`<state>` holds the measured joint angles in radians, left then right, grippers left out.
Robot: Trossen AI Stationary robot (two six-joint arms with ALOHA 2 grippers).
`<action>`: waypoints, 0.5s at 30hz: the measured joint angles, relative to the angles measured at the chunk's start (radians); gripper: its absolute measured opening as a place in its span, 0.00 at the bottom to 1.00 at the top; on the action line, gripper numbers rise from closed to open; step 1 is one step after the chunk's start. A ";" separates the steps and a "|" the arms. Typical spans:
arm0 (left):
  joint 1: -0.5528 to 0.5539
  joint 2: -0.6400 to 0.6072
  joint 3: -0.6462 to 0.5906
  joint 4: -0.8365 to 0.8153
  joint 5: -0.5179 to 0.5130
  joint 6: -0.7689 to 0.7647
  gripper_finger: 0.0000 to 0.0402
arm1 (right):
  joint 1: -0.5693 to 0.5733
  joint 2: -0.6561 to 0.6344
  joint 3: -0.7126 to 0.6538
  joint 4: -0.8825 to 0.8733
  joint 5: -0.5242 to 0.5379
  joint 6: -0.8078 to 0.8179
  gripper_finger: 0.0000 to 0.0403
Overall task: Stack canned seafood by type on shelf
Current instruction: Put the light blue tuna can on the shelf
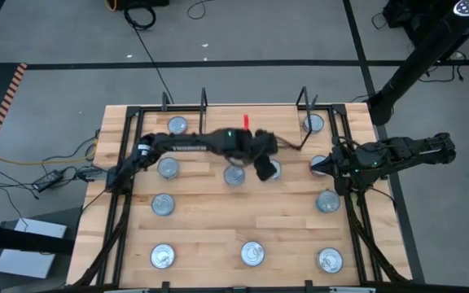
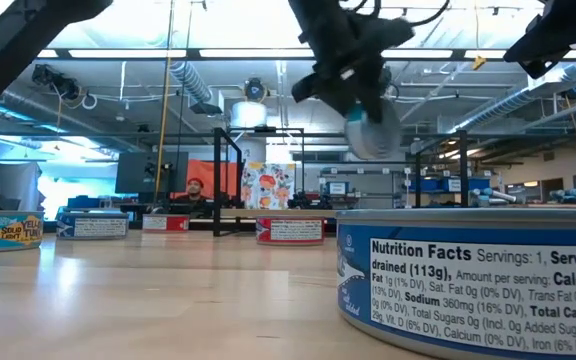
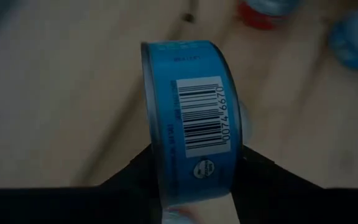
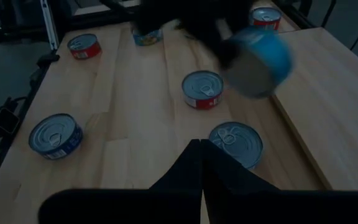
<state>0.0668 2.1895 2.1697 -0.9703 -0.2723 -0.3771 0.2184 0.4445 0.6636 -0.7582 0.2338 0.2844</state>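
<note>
Blue-labelled tin (image 3: 191, 118) sits on edge, clamped between the left gripper's (image 3: 194, 168) fingers, lifted above the table (image 1: 210, 236).

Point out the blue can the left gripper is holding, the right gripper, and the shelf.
blue can (image 3: 191, 118), left wrist view, side label.
right gripper (image 4: 201, 149), right wrist view, shut fingertips.
shelf (image 1: 243, 110), high view, board.

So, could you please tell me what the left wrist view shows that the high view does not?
Only the left wrist view shows the held blue tin's barcode label, with the left gripper's fingers clamped on its flat faces. Only the high view shows the shut right gripper waiting at the table's right side, and tins spread across the table. Both show the left gripper carrying that tin.
</note>
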 joint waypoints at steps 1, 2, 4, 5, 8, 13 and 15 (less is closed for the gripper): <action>0.017 0.000 0.009 -0.009 -0.005 0.028 0.35 | 0.000 0.000 0.000 0.002 0.000 0.000 0.03; 0.036 0.000 0.019 -0.019 -0.008 0.058 0.35 | 0.000 0.000 0.000 0.004 0.000 0.000 0.03; 0.073 0.000 0.033 -0.036 -0.017 0.117 0.35 | 0.000 0.000 0.000 0.011 0.007 0.004 0.03; 0.090 0.000 0.034 -0.035 -0.019 0.149 0.35 | 0.000 0.000 0.000 0.016 0.015 0.009 0.03; 0.134 0.001 0.035 -0.034 -0.048 0.245 0.35 | 0.000 0.000 0.000 0.032 0.048 0.020 0.03; 0.198 0.001 0.035 -0.032 -0.110 0.406 0.35 | 0.000 0.006 0.000 0.050 0.110 0.062 0.03; 0.224 0.001 0.035 -0.031 -0.127 0.463 0.35 | 0.000 0.015 0.000 0.058 0.139 0.085 0.03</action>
<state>0.2903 2.1906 2.2044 -1.0016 -0.3994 0.0862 0.2184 0.4597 0.6636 -0.7006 0.3727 0.3696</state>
